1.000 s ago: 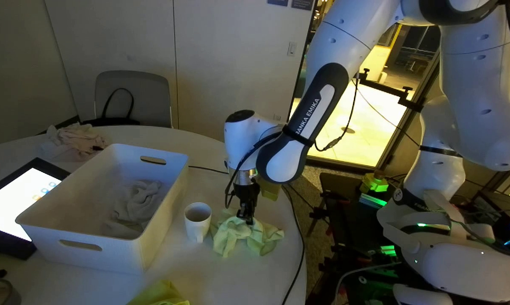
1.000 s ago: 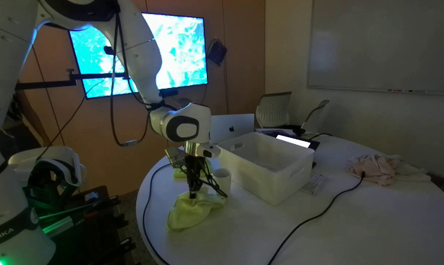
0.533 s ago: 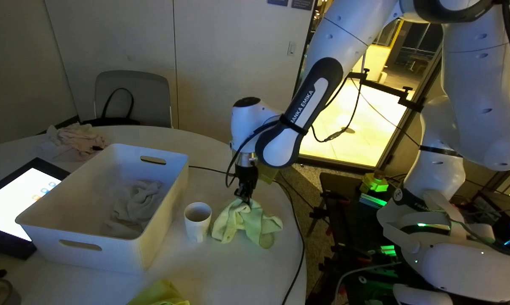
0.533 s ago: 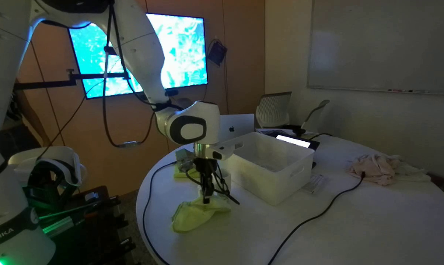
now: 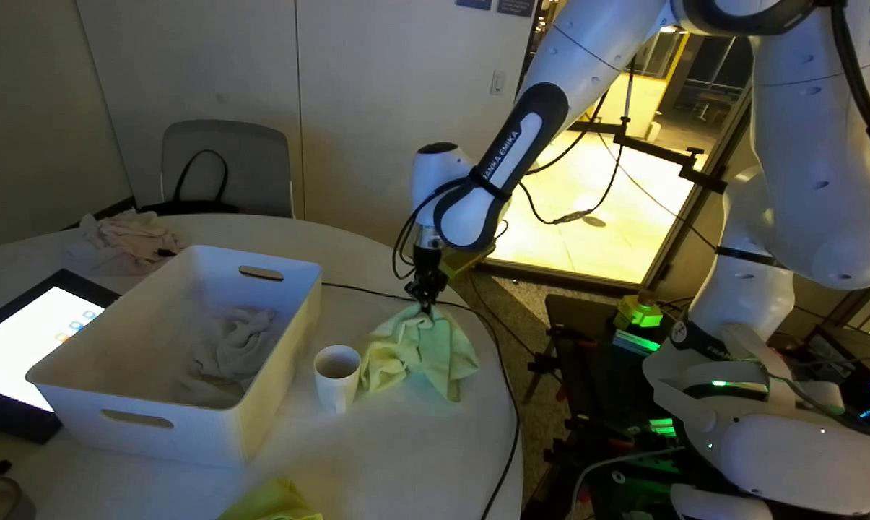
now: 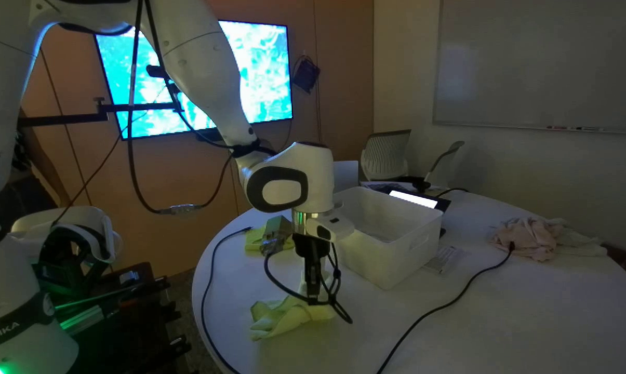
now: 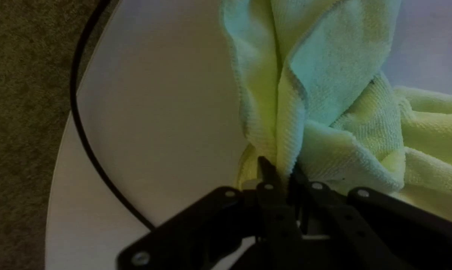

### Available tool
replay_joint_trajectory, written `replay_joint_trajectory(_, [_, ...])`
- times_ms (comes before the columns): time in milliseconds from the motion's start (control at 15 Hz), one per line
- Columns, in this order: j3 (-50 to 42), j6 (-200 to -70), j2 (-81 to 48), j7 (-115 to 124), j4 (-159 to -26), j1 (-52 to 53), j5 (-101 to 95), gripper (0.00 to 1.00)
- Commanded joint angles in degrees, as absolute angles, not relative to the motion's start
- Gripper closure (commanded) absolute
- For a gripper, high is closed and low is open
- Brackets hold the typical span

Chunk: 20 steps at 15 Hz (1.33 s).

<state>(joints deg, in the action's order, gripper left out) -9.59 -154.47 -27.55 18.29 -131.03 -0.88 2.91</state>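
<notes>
Fingers clench a fold of the green cloth, which has just been drawn up from a low heap into a peak, so the pinch seems to be holding; whether it wholly clears the table cannot be told. The wrist view shows the fold between them; an exterior view shows the white mug just beside the cloth and a pale rag inside the bin.

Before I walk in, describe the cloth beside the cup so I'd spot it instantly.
On the white table sits a big white bin. Beside it stands a white cup, and past the cup, away from the bin, is a crumpled yellow-green cloth. Unlike the similar cloth lying on the table, it is pinched in the robot's hand.
</notes>
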Motion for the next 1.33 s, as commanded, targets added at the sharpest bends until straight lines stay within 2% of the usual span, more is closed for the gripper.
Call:
replay_joint_trajectory(0, [-10.64, -155.01, -29.78, 21.68, -128.98, -1.38, 5.03, 0.88])
replay_joint_trajectory(133, [-10.52, -153.71, -30.78, 22.35, -128.07, -1.98, 5.86, 0.87])
replay_joint_trajectory(200, [-10.33, -153.71, -31.32, 22.63, -127.79, -2.22, 6.35, 0.64])
replay_joint_trajectory(267, [-10.24, -153.72, -31.37, 22.99, -127.73, -2.25, 6.83, 0.63])
replay_joint_trajectory(333, [-10.05, -153.93, -31.32, 23.02, -127.85, -2.38, 7.45, 0.58])
replay_joint_trajectory(800, [-9.86, -154.61, -27.93, 24.59, -131.04, -1.13, 7.99, 0.05])
replay_joint_trajectory(867, [-9.08, -154.76, -27.69, 24.2, -131.71, -1.29, 8.5, 0.0])
replay_joint_trajectory(1267, [-0.99, -156.58, -28.49, 17.63, -135.35, -5.32, 16.93, 0.0])
